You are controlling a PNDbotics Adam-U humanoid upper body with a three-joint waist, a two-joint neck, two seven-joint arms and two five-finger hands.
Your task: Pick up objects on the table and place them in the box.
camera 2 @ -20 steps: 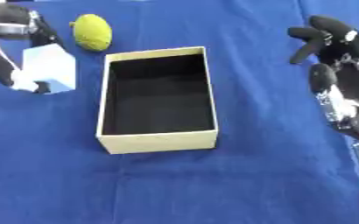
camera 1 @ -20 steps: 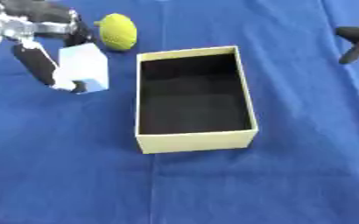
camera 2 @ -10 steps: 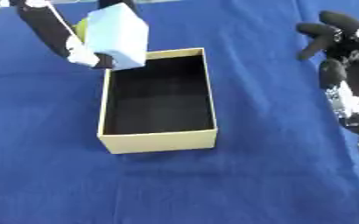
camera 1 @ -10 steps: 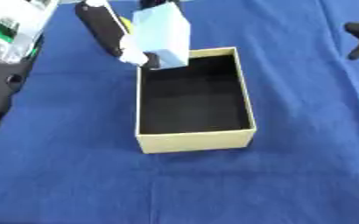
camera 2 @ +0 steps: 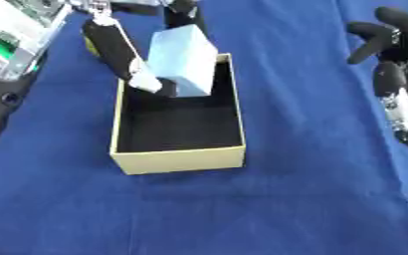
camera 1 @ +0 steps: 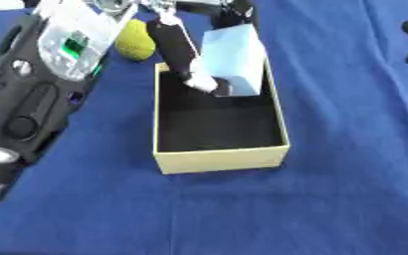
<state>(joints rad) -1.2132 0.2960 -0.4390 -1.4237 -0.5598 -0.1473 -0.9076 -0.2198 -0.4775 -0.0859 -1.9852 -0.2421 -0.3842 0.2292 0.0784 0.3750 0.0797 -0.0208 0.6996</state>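
nearest the camera, the blue tablecloth (camera 1: 199, 214) fills the lower part of both views, bare at 6 o'clock. the black and silver left arm (camera 1: 33, 99) runs up the 9 o'clock side in the left eye view, from the lower left corner toward the top.

near the centre sits the open cardboard box (camera 1: 221, 158), pale yellow outside and black inside, about square in shape. nothing can be seen lying on the visible part of its floor.

over the far end of the box, the left hand (camera 1: 183, 47) holds a light blue block (camera 1: 234, 60). the thumb lies along the block's 9 o'clock face, pointing down, with its pale tip at the block's lower left corner; dark fingers curl over the block's far top edge at 12 o'clock. so the hand is clamped on the block, pinching it between thumb and fingers. the block is tilted, and its lower end is still above the box's rim.

farther back, at about 11 o'clock from the box and outside it, a yellow-green ball (camera 1: 134, 41) rests on the cloth, partly hidden by the arm.

at 2 to 3 o'clock, well apart from the box, the right hand (camera 2: 397, 64) hangs idle with relaxed fingers, holding nothing.
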